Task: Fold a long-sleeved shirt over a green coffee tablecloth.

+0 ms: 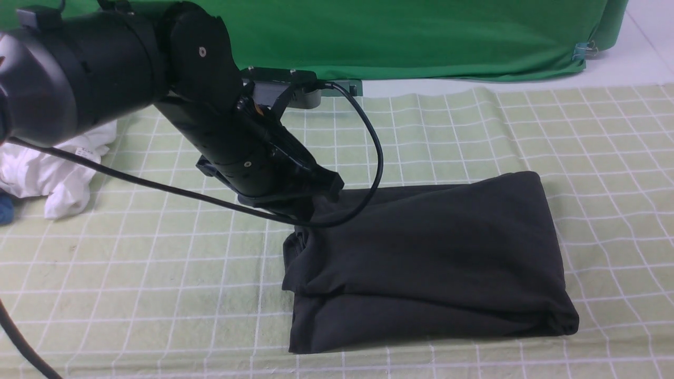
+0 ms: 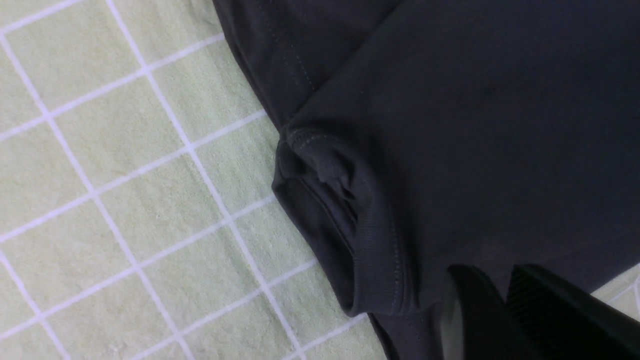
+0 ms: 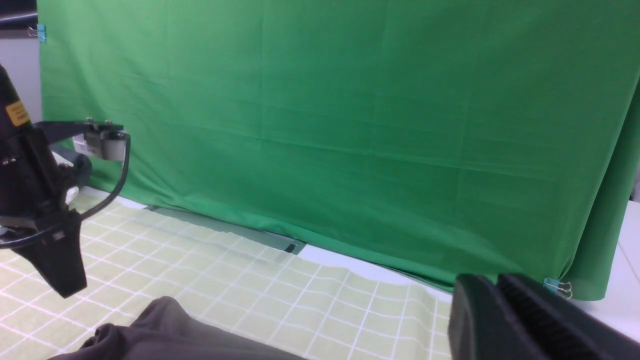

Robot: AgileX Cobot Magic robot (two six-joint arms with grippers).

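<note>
Jaws of left gripper narrow, raised above left end of long-sleeved shirt; hold on fabric impossible to tell. Right gripper pressed together, empty, above the cloth. Shirt folded into a black rectangle, flat on green coffee tablecloth; white garment well apart at left.

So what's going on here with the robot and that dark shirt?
The robot is folding a long-sleeved shirt on the green checked tablecloth. The shirt already lies as a compact folded bundle. The left gripper is raised above the bundle's left end with its jaws nearly together; whether it pinches fabric is unclear. The right gripper is raised off the shirt, holding nothing. A white garment sits at the far left.
</note>
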